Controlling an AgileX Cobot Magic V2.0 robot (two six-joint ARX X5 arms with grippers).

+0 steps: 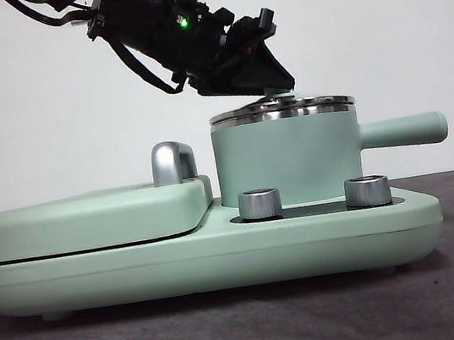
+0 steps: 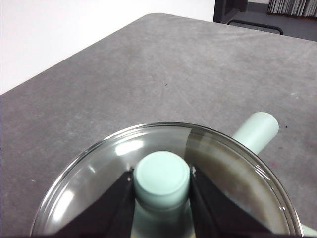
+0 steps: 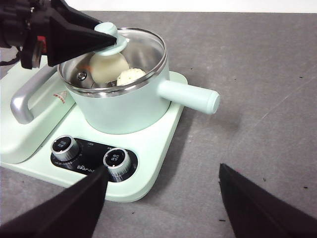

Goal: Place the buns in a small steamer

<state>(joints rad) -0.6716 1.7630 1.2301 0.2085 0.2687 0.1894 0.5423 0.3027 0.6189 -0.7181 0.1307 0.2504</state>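
The small steamer (image 1: 285, 157) stands on the right half of a mint-green cooker base, its long handle (image 1: 401, 131) pointing right. Its glass lid (image 2: 94, 183) lies on the steel rim. My left gripper (image 1: 272, 84) comes down from the upper left and is shut on the lid's green knob (image 2: 162, 178). Through the glass, the right wrist view shows the buns inside the pot: a smooth one (image 3: 106, 67) and a ridged one (image 3: 130, 76). My right gripper (image 3: 163, 168) hangs open over the table in front of the cooker, apart from the steamer (image 3: 124, 106).
The cooker base (image 1: 205, 254) has two steel dials (image 3: 65, 147) (image 3: 119, 161) on its front. A flat griddle cover (image 1: 89, 218) with a chrome handle (image 1: 172, 163) fills its left half. Grey table (image 3: 257, 74) stretches to the right of the pot handle.
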